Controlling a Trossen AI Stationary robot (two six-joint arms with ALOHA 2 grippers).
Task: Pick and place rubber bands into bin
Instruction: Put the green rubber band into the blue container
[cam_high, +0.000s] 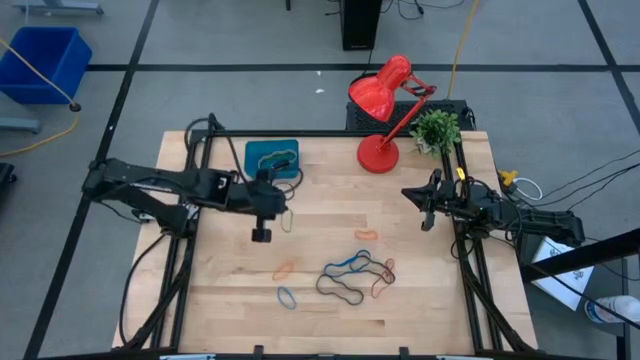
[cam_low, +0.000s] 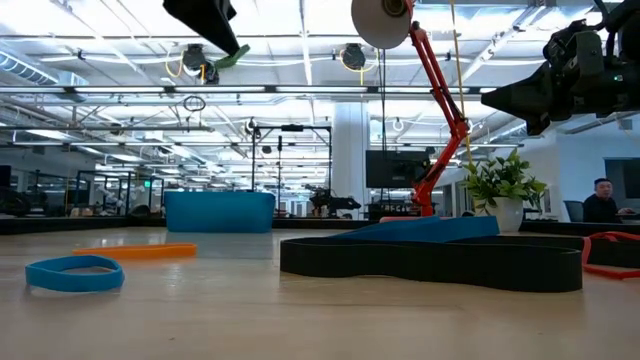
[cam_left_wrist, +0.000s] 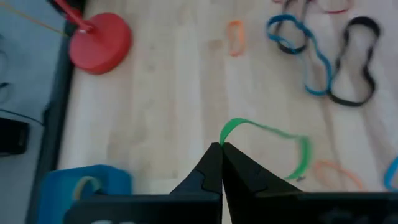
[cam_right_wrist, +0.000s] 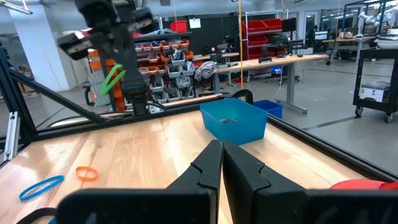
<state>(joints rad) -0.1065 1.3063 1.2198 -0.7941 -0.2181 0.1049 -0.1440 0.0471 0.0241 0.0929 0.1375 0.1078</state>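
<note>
1. The left gripper has its jaws closed on a green rubber band, which hangs from the tips above the table, clear of the wood.
2. This looks like the carry step: the band is picked up and not yet dropped. In the high view the left gripper sits near the bin, just off its nearer edge rather than over it.
3. The next move, as I judge it, calls for bringing the jaws over the bin's opening and parting them so the floppy loop falls inside without draping over the rim.
4. The bin already holds a few bands. Most of the other rubber bands lie in a loose cluster toward the table's front edge, with an orange one apart from them.
5. The right gripper waits at the table's right side, jaws pressed together and holding nothing.
6. No brand, label or readable writing shows on the task's things.
</note>
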